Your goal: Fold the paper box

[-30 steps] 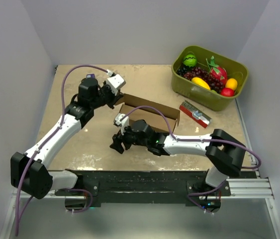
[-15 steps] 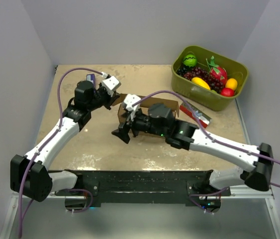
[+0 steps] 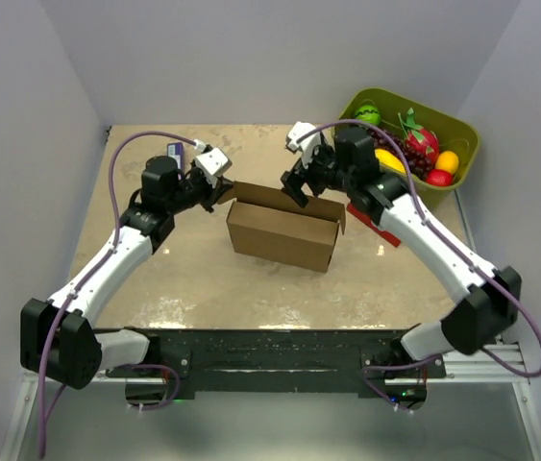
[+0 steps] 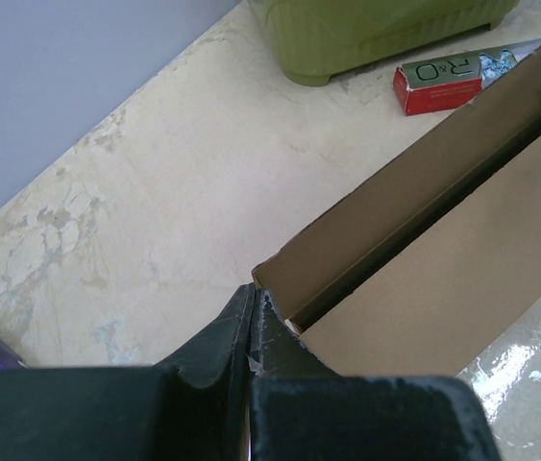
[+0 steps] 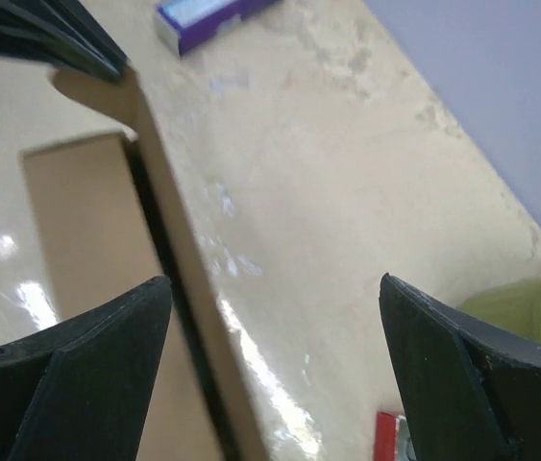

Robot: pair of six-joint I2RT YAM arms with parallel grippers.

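One paper box (image 3: 284, 238) of plain brown cardboard stands in the middle of the desk (image 3: 193, 283). It is a long rectangular shell with matte walls and sharp creases, its top mostly covered by a folded-in panel. A short flap stands up at its right end, and a small tab sticks out at its far-left corner.

My left gripper (image 3: 220, 195) meets that far-left corner. Its black, tapered jaws are pressed together with their tips against the cardboard edge. I cannot tell whether any cardboard is pinched between them.

My right gripper (image 3: 296, 192) hangs over the box's far long wall. Its jaws are spread wide with the thin wall edge running between them, and neither jaw touches it.

The desk is beige and mottled like stone, and glossy enough to throw back glare.

A flat red packet (image 4: 443, 77) with a silvery end lies just beyond the box's right end. Past it, in the far right corner, sits an olive-green plastic bin (image 3: 422, 195) with rounded corners, heaped with fruit (image 3: 414, 149). A small purple carton (image 5: 203, 13) lies on the desk behind my left wrist, toward the far left.
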